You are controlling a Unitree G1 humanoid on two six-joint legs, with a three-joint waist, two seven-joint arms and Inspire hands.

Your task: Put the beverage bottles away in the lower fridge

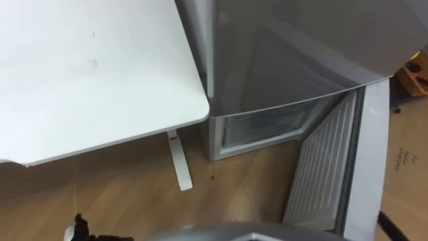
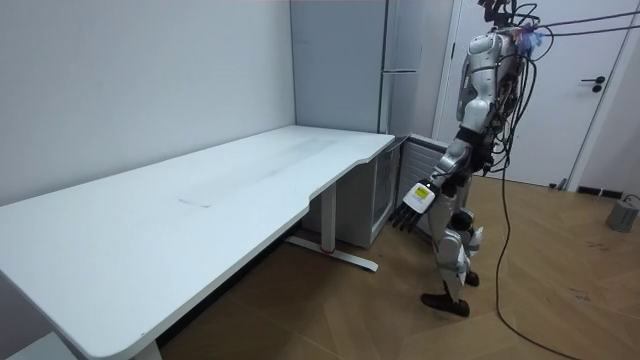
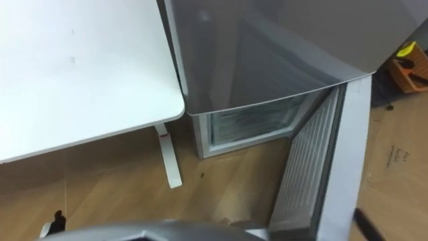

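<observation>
The grey fridge (image 1: 301,47) stands straight ahead of me with its upper door closed. Its lower compartment (image 1: 267,127) is open and shows a frosted drawer front. The lower door (image 1: 328,167) is swung out to my right, its ribbed white inner side facing me. In the room view I stand upright beside the open lower door (image 2: 428,165). My left hand (image 2: 412,205) hangs low in front of the fridge with straight fingers and holds nothing. Its dark fingertips (image 1: 80,227) show at the lower left of the left eye view.
A long white table (image 1: 87,73) runs along my left, its corner close to the fridge and its white leg (image 1: 179,161) on the wood floor. An orange box (image 1: 416,73) and wood floor with handwriting on it lie right of the door.
</observation>
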